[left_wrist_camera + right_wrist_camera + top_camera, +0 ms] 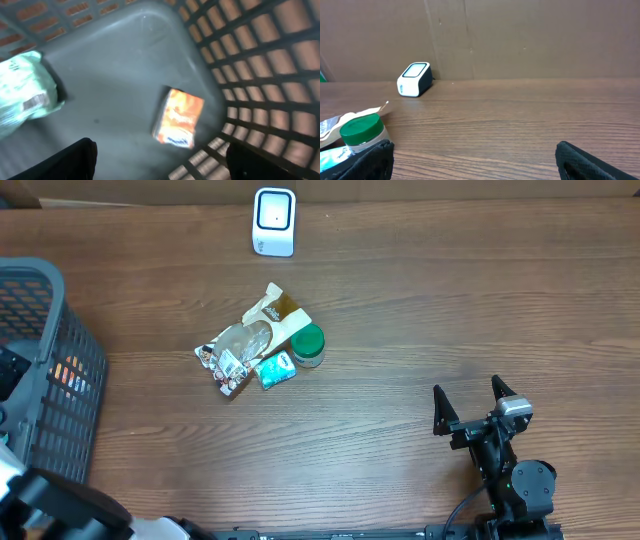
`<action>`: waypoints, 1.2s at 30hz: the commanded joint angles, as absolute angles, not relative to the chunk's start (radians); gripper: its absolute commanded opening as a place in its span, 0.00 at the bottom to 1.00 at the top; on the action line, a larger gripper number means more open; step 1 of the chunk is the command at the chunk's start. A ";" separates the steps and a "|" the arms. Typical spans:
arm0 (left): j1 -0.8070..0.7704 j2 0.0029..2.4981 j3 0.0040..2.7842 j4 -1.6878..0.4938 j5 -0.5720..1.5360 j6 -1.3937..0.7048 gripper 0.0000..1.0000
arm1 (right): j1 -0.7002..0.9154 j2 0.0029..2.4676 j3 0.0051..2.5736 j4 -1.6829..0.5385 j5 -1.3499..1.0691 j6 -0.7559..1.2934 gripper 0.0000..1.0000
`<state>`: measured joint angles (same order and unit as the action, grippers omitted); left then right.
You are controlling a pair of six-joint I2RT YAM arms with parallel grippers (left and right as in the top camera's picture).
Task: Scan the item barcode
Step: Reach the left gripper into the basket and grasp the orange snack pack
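At the far left of the worktop (420, 300) stands a grey basket (72, 385), and the left arm reaches down into it. Its claw (160, 169) is spread wide and empty, one finger at each lower corner of the wrist view. A pale green bag (25, 95) lies on the basket floor to the left. An orange packet (178, 117) lies flat near the corner by the mesh wall, between the two fingers and beyond them.

In the middle of the worktop sits a small heap: a clear packet (240, 345), a teal packet (273, 368), a tan pouch (277, 308) and a green-lidded jar (309, 345) touching it. The white scanner (274, 220) stands behind them at the far edge. At the near right the right claw (467, 402) hangs wide and empty, well apart from the heap.
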<state>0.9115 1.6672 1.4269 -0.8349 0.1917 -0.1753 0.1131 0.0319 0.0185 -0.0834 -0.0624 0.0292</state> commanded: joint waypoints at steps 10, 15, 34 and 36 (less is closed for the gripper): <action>0.849 1.977 1.410 -0.763 0.228 -0.109 0.67 | 0.118 0.025 0.008 -0.080 -0.054 0.029 1.00; 0.836 2.030 1.410 -0.727 0.230 -0.120 0.43 | 0.118 0.025 0.008 -0.080 -0.054 0.029 1.00; 0.849 1.784 1.616 -0.875 0.261 -0.207 0.04 | 0.118 0.025 0.008 -0.080 -0.054 0.029 1.00; 0.849 1.688 1.657 -0.904 0.260 -0.207 0.04 | 0.118 0.025 0.008 -0.080 -0.054 0.029 1.00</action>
